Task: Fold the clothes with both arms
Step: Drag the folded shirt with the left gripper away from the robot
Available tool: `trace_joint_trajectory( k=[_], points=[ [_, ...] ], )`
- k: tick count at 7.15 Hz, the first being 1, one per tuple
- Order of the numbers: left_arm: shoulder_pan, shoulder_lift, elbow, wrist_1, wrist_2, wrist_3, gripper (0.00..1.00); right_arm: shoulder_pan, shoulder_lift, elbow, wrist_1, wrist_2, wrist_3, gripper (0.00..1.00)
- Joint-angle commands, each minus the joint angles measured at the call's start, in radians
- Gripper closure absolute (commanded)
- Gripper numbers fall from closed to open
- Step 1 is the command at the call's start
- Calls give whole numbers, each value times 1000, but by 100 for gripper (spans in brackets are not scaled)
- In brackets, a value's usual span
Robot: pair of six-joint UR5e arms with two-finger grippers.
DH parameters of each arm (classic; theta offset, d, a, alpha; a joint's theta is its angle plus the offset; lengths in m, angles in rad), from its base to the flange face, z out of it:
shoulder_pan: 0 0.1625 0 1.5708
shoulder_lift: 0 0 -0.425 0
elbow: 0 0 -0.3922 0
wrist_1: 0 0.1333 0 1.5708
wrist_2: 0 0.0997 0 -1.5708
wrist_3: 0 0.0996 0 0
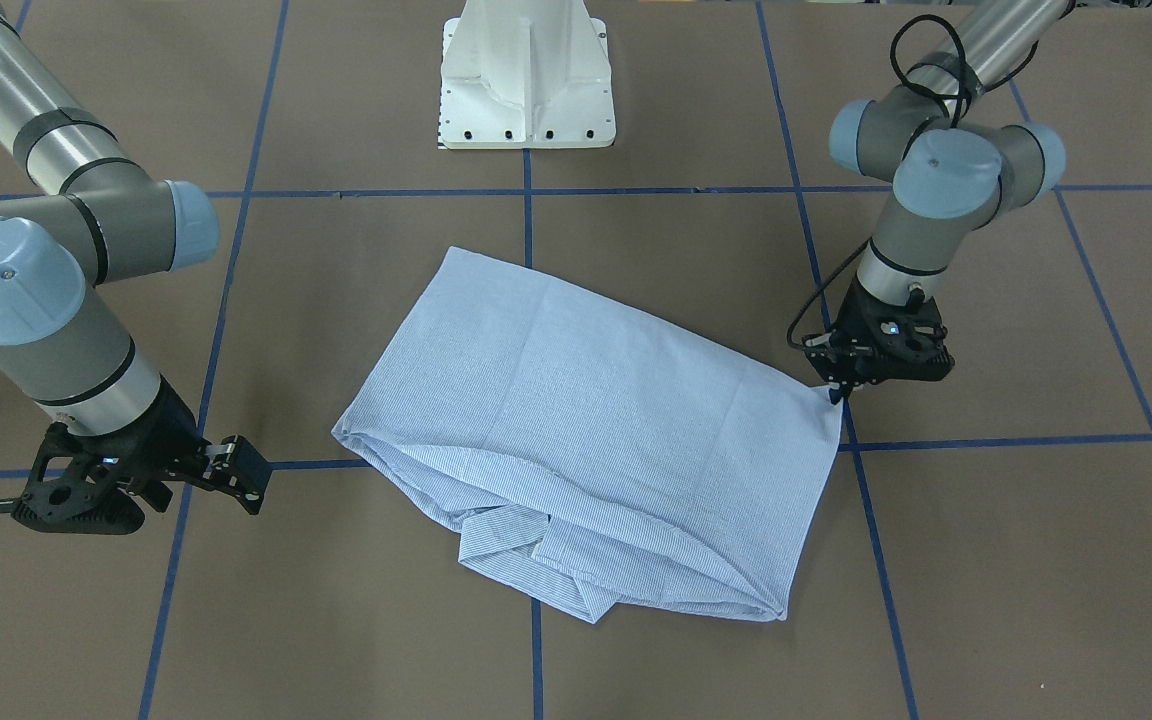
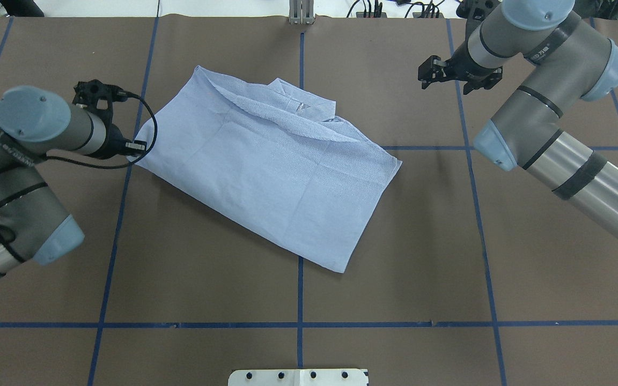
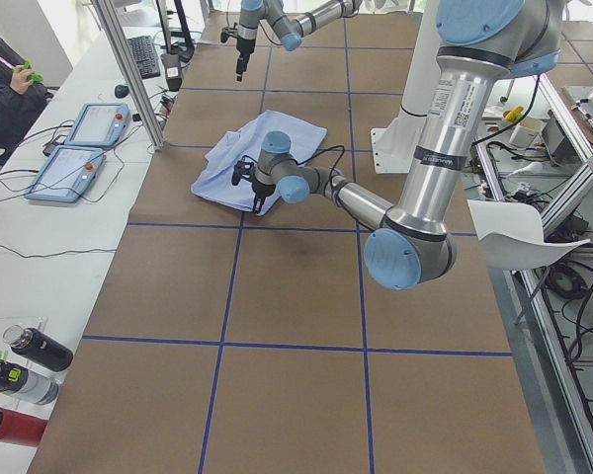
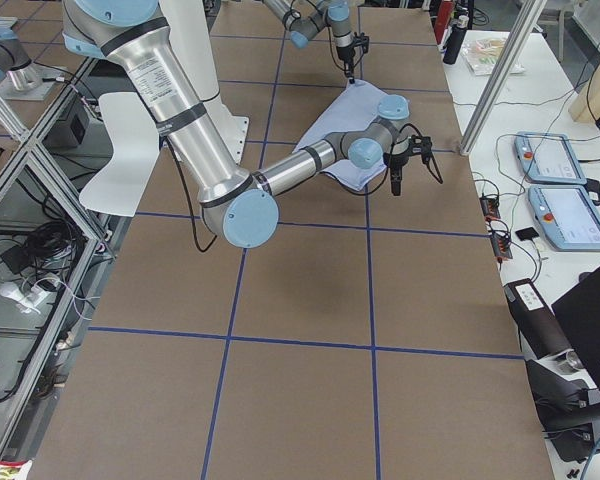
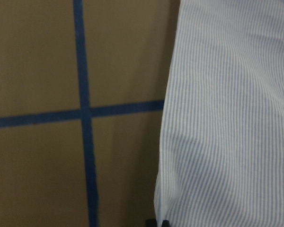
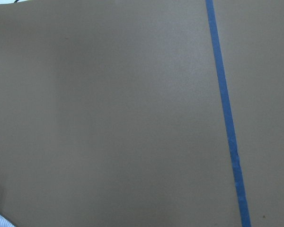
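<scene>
The shirt (image 1: 586,400) lies folded in the middle of the surface (image 1: 986,560), skewed to the blue tape lines (image 1: 528,215). Its collar, buttons and pocket are hidden; only plain striped cloth shows on top, with tucked-under layers bunching out along the edge farthest from the robot. The left fingers (image 1: 839,393) sit at the shirt's corner on the robot's left. From overhead they show beyond the wrist. The left wrist view catches just their dark tips (image 5: 164,222) at its bottom edge, pinched together on the cloth's edge. The right fingers (image 1: 241,470) hover apart from the shirt with nothing in them and look spread. The right wrist view shows none of them, only bare surface and a sliver of cloth in one corner.

The surface is brown and matt, gridded with tape, with the white pedestal (image 1: 526,75) at the robot's side. Along the opposite side runs a white bench with two teach pendants (image 3: 79,148) and bottles (image 3: 25,365), where a seated person (image 3: 0,94) is cut off by the frame.
</scene>
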Motion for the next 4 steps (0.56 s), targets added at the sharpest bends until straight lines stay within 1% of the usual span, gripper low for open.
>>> trace_joint_trajectory(
  k=[1, 2, 3, 4],
  points=[
    [-89, -198, 291, -14, 4, 74, 100, -3, 2, 0, 0, 0, 2, 0],
    [-127, -293, 429, -25, 5, 116, 100, -3, 2, 0, 0, 0, 1, 0],
    [-167, -367, 565, -58, 5, 190, 100, -3, 7, 1, 2, 0, 4, 0],
    [-173, -427, 656, -79, 8, 200, 100, -3, 7, 3, 0, 0, 4, 0]
  ],
)
